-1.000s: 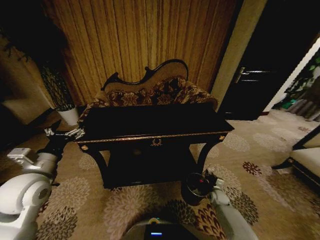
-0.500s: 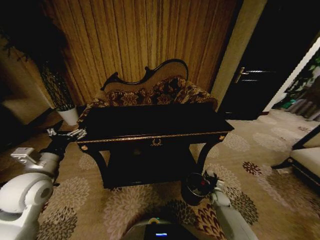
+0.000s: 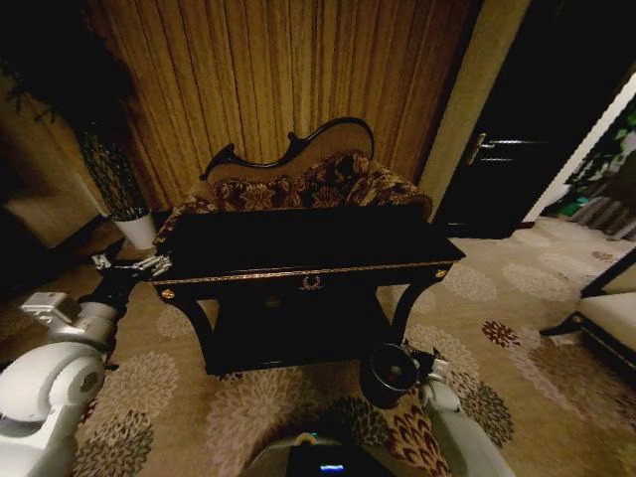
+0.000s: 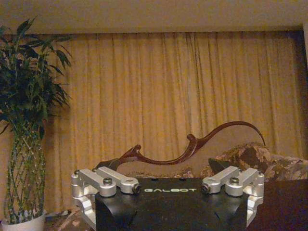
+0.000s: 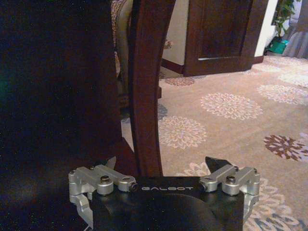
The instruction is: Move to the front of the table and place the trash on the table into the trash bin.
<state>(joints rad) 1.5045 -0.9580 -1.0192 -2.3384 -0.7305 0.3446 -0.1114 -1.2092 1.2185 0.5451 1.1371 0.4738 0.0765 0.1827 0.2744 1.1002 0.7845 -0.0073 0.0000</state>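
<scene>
The black table (image 3: 308,243) with gold trim stands straight ahead of me. Its top is dark, and I can make out no trash on it. The round dark trash bin (image 3: 392,374) sits on the carpet by the table's front right leg (image 5: 147,86), and its inside shows only dark. My right gripper (image 3: 430,360) hangs low just right of the bin's rim; the right gripper (image 5: 161,163) is open with nothing between its fingers. My left gripper (image 3: 129,266) hovers at the table's left end, and the left gripper (image 4: 166,166) is open and empty.
A floral sofa (image 3: 298,184) with a carved back stands behind the table. A tall plant in a white pot (image 3: 137,231) is at the back left. A dark door (image 3: 497,169) is at the back right, and a chair's edge (image 3: 608,318) at the right. Patterned carpet lies all around.
A small red thing that showed at the bin's mouth beside my right gripper no longer shows. The right gripper has shifted slightly. The left arm has hardly moved.
</scene>
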